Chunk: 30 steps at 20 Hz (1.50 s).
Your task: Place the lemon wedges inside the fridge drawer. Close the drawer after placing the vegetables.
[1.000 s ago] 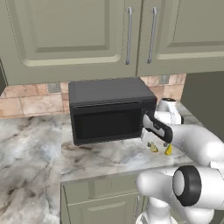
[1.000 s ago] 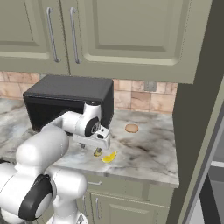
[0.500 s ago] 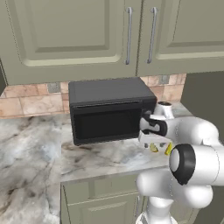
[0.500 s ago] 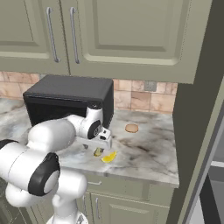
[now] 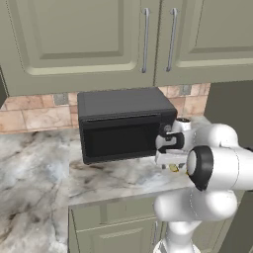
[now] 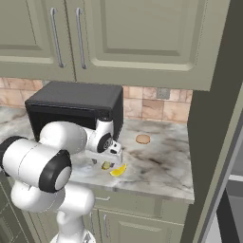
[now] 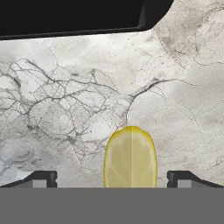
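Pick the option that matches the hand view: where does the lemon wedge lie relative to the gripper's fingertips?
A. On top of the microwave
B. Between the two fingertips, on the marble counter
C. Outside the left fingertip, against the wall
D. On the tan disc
B. In the hand view the lemon wedge sits on the marble counter midway between the two dark fingertips of the open gripper, with the microwave beyond it.
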### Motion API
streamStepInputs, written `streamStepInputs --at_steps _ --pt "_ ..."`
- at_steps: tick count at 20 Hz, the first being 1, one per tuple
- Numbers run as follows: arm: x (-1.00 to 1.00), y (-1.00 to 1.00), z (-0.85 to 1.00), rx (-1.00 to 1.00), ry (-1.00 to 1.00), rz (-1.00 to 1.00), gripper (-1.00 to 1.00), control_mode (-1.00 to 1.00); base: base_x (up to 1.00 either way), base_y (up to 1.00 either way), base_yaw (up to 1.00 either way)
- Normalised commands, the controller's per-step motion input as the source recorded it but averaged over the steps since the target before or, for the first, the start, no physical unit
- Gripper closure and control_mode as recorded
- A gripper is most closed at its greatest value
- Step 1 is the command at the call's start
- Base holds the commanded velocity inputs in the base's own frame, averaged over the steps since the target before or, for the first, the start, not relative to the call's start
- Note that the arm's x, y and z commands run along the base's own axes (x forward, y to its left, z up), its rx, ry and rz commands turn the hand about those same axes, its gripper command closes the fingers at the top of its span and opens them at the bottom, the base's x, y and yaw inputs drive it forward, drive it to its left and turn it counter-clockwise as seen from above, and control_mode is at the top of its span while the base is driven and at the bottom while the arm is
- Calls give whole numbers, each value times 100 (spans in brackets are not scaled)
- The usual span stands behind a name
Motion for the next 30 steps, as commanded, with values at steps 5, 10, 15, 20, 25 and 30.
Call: streamStepInputs --at_steps 5,10,15,20,25,30 --pt "5 -2 -30 0 1 2 -100 -100 0 0 0" --pt "0 0 -40 -3 1 1 -100 -100 0 0 0" --pt "0 0 -18 -2 0 0 100 -100 0 0 0" --pt "0 0 -1 0 0 0 100 -100 0 0 0" --pt "-4 0 14 0 -7 0 100 -100 0 0 0" --pt "-21 0 68 0 -23 0 100 -100 0 0 0"
